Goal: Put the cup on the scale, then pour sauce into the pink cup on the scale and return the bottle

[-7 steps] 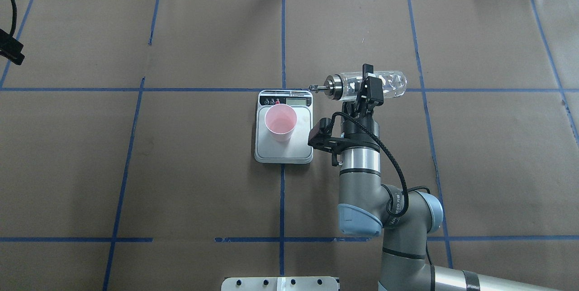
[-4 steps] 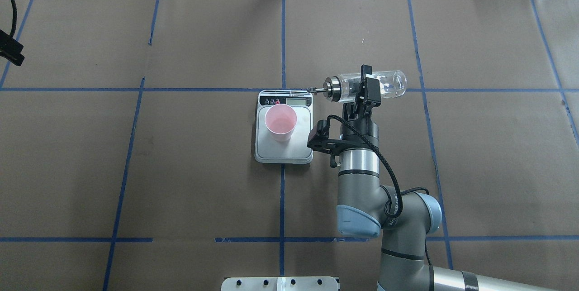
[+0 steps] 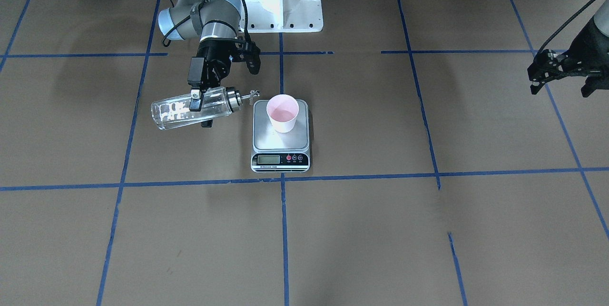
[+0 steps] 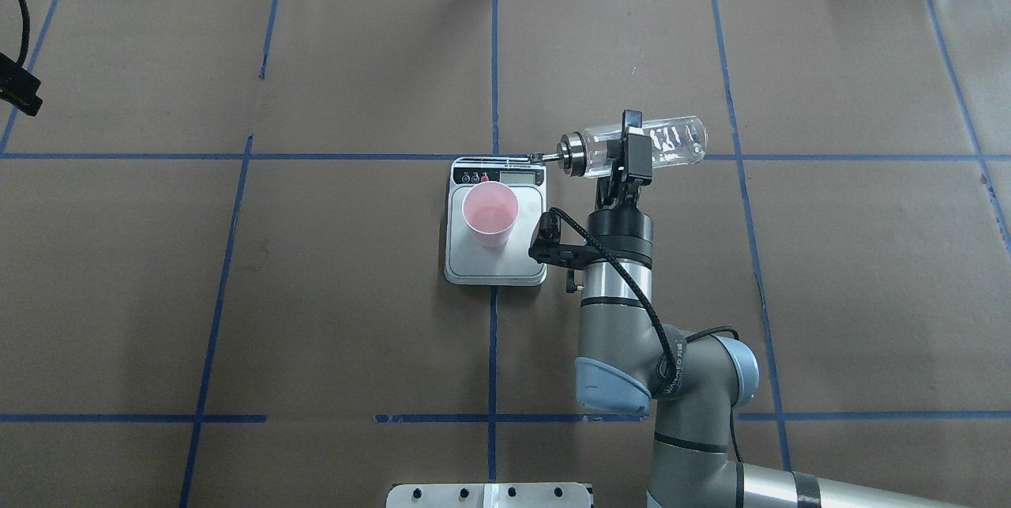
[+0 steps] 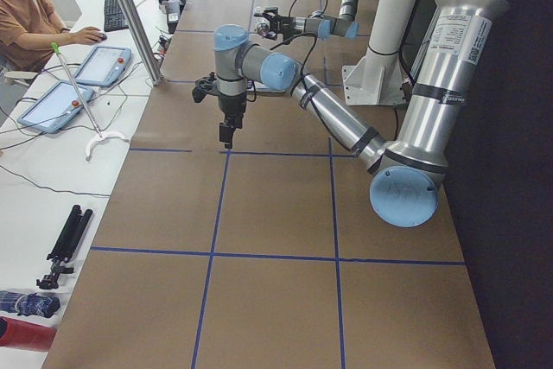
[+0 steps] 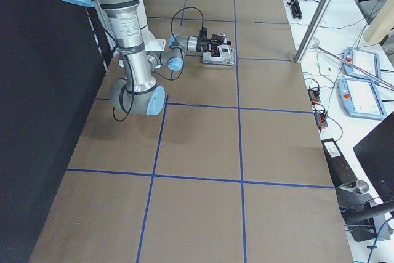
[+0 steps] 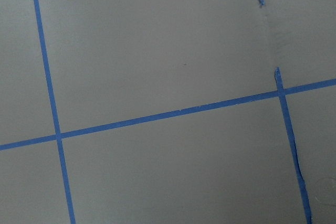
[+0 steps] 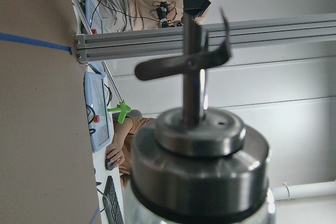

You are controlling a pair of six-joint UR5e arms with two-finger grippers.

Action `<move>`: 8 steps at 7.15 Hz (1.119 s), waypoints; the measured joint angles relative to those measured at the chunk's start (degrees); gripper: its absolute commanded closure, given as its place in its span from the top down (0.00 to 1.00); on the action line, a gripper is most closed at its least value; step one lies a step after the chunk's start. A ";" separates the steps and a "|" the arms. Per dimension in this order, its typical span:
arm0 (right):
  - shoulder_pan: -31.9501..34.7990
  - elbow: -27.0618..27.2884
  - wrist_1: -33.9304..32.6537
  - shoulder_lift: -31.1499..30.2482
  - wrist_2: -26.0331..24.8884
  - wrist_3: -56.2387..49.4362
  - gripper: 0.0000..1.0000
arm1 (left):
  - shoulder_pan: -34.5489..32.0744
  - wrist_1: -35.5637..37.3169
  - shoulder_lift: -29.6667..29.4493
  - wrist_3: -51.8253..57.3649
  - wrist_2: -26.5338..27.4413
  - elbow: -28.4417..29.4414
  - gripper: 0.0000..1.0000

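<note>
Pink cup [image 4: 490,212] on scale [image 4: 525,257], bottle [image 4: 675,141] sideways

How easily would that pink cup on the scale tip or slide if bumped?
Probably easily: the cup tapers to a base narrower than its rim, so it likely tips. It looks small and light, and the scale platform is smooth metal, so it may slide.
</note>
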 measured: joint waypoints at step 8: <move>-1.29 -4.32 -1.76 2.35 -6.96 -3.32 0.00 | -1.72 -0.16 2.87 7.72 -0.08 0.03 1.00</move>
